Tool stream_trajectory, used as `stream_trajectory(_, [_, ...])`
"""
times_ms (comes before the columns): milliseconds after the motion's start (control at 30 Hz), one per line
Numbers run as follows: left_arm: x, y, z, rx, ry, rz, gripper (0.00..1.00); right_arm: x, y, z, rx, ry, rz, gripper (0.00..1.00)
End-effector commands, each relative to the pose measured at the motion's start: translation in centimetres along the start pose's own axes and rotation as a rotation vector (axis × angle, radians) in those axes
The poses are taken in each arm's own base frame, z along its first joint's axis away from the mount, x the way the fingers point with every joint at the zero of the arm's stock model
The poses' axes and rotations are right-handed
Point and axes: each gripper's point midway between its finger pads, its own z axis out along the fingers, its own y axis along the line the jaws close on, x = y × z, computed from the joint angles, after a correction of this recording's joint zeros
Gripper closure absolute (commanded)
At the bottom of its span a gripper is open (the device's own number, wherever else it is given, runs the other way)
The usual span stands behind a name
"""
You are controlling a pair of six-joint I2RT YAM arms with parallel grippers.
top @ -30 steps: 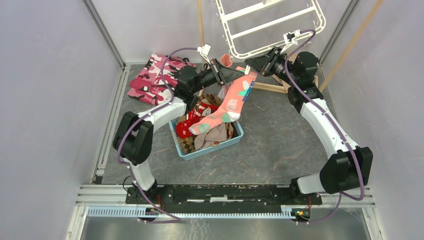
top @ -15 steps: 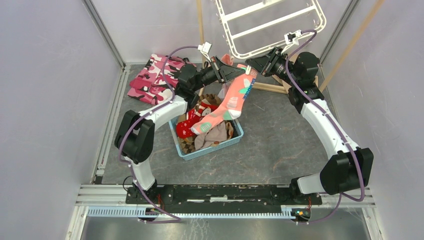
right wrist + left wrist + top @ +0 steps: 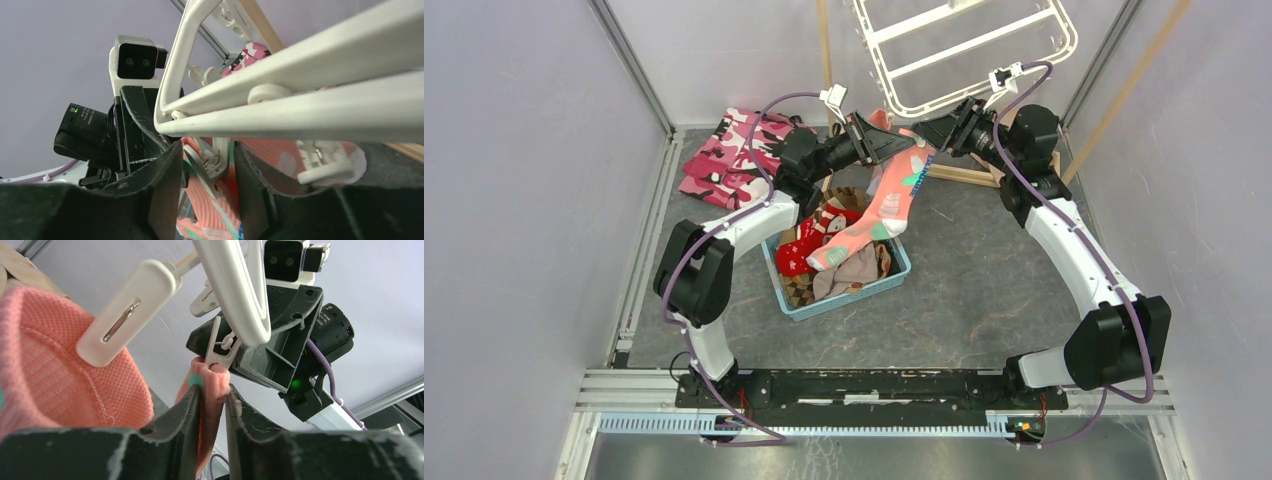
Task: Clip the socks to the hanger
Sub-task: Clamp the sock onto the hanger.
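L jaws slightly open around sock point(image 3: 212, 390) cuff (peg point(image 3: 206, 167) between R jaws).

Left pincer point(image 3: 214, 394) is slightly open around the pink sock point(image 3: 214, 377) beneath a white clip point(image 3: 220, 347).

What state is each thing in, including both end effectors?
pink sock: hanging, top edge at the clip peg.
left end effector: slightly open around pink sock.
right end effector: fingers flank clip peg, grip unclear.
clip peg: against sock top.
hanger: raised, tilted.
basket: holding more socks.
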Motion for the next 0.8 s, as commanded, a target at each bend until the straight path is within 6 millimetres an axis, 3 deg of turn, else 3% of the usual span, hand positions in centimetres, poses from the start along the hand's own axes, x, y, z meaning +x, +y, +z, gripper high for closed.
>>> stream_trajectory(0, [-1.2,-2.5,0.0,0.047,-0.022,0.022,0.66,0.4,1.3,-0.7,-0.022,0.023,-0.013,0.49])
stream_trajectory(233, [-1.4,-2.8,-1.0,0.01,-0.021,0.067,0.47,-0.1,1.7,-1.4,-0.012,0.015,-0.063,0.16])
stream_trajectory(367, [-1.0,-3.2,-1.9,-0.029,0.004,0.122,0.38,-0.2,1.8,-2.2,-0.001,0.016,-0.101,0.03])
stream_trajectory(633, [0.1,-5.7,-5.6,-0.096,0.085,0.397,0.33,0.2,0.4,-5.1,0.086,0.028,-0.198,0.02])
stream_trajectory(767, [1.7,-5.0,-8.8,-0.129,0.139,0.635,0.32,0.6,-0.7,-7.3,0.135,0.011,-0.269,0.02])
